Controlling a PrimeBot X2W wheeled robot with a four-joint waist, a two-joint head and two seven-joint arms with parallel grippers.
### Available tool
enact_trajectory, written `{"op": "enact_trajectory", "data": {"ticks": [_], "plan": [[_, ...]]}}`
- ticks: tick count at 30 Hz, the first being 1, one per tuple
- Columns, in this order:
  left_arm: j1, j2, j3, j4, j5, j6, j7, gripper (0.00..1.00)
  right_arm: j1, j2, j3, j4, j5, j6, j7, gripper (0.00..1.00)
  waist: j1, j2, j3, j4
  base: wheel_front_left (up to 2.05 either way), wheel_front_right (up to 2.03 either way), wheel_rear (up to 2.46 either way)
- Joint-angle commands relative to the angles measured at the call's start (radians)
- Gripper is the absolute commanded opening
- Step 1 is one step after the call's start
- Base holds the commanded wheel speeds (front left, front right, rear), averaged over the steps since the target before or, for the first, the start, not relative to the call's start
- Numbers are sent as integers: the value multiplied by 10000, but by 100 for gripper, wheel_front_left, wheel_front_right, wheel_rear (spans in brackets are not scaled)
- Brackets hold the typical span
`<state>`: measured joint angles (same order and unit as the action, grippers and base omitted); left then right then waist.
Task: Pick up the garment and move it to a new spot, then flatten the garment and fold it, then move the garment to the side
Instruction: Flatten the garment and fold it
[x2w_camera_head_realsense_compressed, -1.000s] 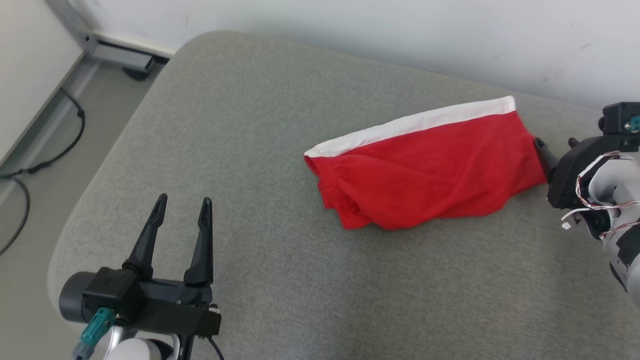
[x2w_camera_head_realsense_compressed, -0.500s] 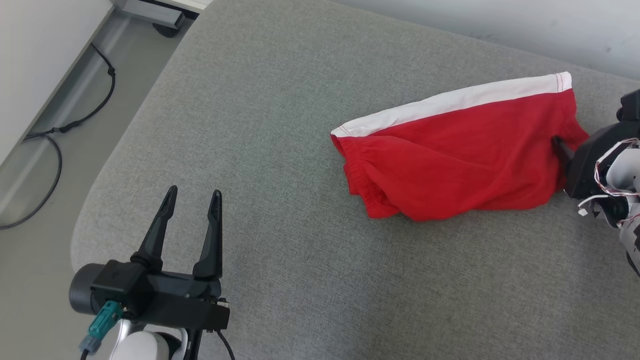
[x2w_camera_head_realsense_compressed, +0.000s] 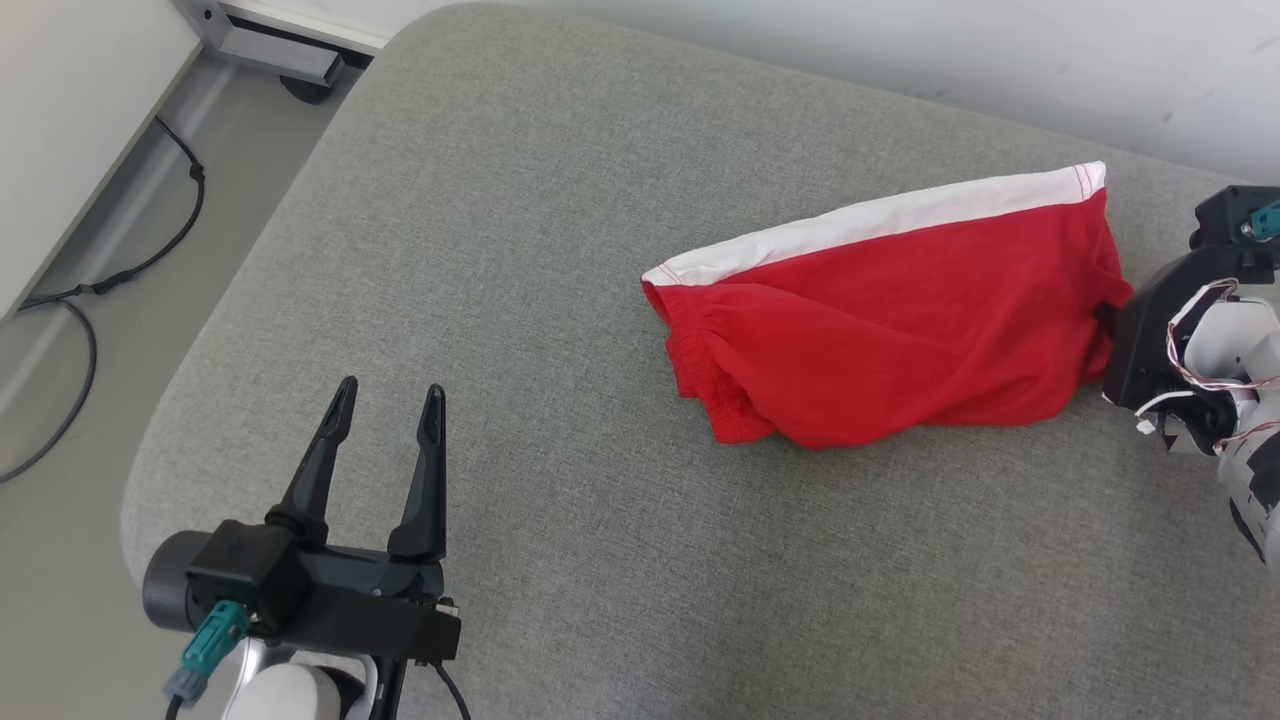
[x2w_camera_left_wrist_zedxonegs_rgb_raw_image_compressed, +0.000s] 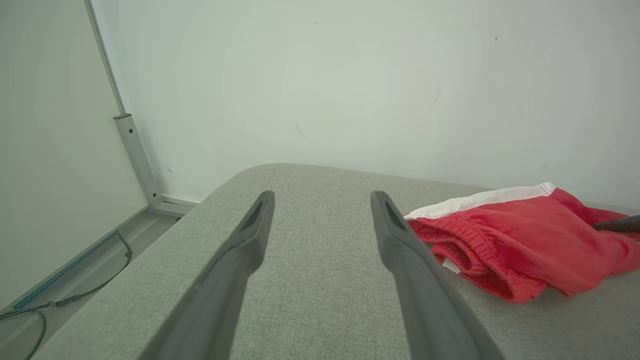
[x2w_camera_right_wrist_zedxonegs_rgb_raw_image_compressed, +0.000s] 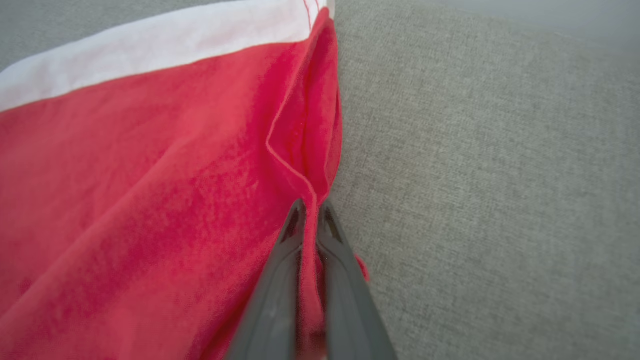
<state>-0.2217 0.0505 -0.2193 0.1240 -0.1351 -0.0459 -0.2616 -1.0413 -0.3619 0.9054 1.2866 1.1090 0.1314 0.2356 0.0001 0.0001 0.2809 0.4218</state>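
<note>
The garment (x2w_camera_head_realsense_compressed: 880, 320) is a pair of red shorts with a white side stripe, lying crumpled on the grey cushion (x2w_camera_head_realsense_compressed: 560, 250) at the right. My right gripper (x2w_camera_head_realsense_compressed: 1105, 312) is shut on the garment's right hem; in the right wrist view its fingers (x2w_camera_right_wrist_zedxonegs_rgb_raw_image_compressed: 295, 235) pinch a raised fold of red cloth (x2w_camera_right_wrist_zedxonegs_rgb_raw_image_compressed: 150, 175). My left gripper (x2w_camera_head_realsense_compressed: 385, 410) stands open over the cushion's near left corner, well apart from the garment, nothing between its fingers (x2w_camera_left_wrist_zedxonegs_rgb_raw_image_compressed: 250, 240). In the left wrist view the garment (x2w_camera_left_wrist_zedxonegs_rgb_raw_image_compressed: 520, 240) lies to the right.
A white wall (x2w_camera_head_realsense_compressed: 900, 50) runs behind the cushion. Left of the cushion's edge the floor holds black cables (x2w_camera_head_realsense_compressed: 120, 270) and a grey metal frame foot (x2w_camera_head_realsense_compressed: 280, 55). Bare cushion surface spreads left and in front of the garment.
My right gripper has gone from open beside the hem to shut on it, and the cloth there has bunched. The head camera shifted. The left gripper stayed open.
</note>
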Motion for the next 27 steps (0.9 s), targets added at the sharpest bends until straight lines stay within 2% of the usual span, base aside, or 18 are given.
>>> {"op": "enact_trajectory", "data": {"ticks": [1,9,27], "plan": [[-58,25,50,18,42,-55,-40,100,70,-31,-9,77,60,-20,-60,0,-1,-1,-8,-19,0,0,0],[143,23,111,260,5,-40,-40,100,576,-2,-206,-565,514,-20,-318,0,-1,-1,-406,-296,0,0,0],[868,166,390,428,348,-225,-40,100,2856,-690,-1,-3483,1698,-20,-888,0,-1,-1,-1876,-1935,0,0,0]]}}
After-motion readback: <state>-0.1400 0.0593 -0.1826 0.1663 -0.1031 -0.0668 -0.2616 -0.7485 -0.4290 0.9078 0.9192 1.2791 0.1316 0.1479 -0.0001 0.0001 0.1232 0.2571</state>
